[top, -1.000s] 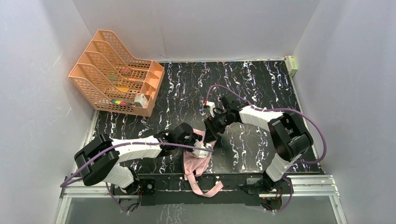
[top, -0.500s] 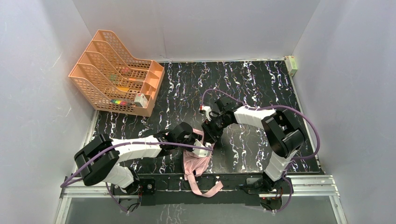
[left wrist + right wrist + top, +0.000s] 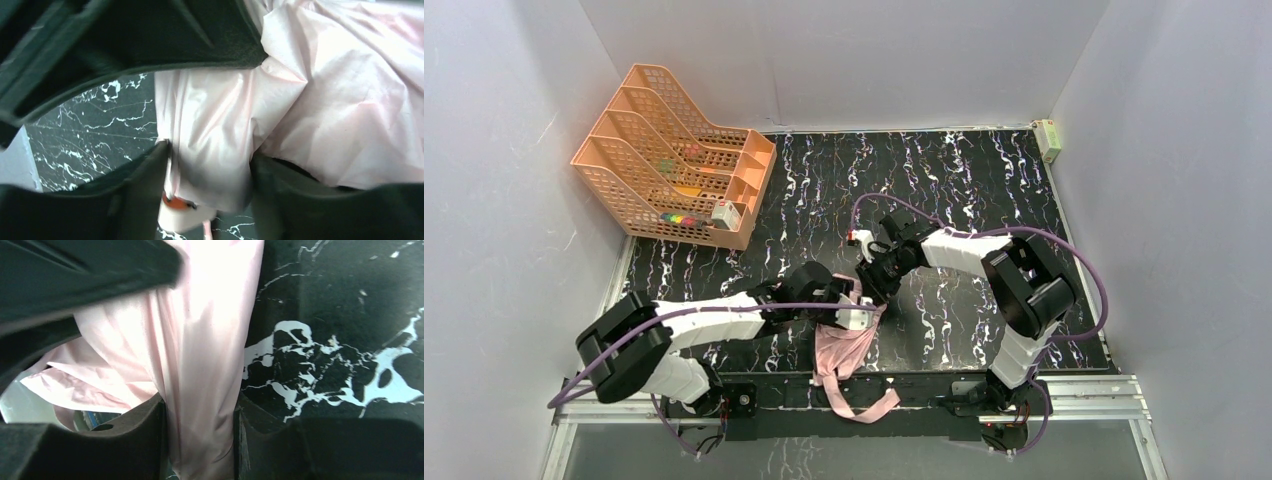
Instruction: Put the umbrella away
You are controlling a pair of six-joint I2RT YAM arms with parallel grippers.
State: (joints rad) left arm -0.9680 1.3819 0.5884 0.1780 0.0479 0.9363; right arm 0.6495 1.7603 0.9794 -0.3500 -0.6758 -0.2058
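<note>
Clamping umbrella [image 3: 844, 350] fabric: right gripper [image 3: 200, 440] | left gripper [image 3: 207, 180]: opening, letting go of umbrella

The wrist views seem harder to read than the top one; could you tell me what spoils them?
Left wrist: the dark fingers close to the lens are soft; the umbrella reads clearly. Right wrist: the fabric glares nearly white at top centre; the marbled table is sharp. Top external: even light, sharp.

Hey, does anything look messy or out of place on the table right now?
Yes. The umbrella is a crumpled pink bundle, not neatly folded, and its loose fabric spills over the near edge of the table onto the front rail. The right gripper pinches its fabric; the left gripper is opening around it.
</note>
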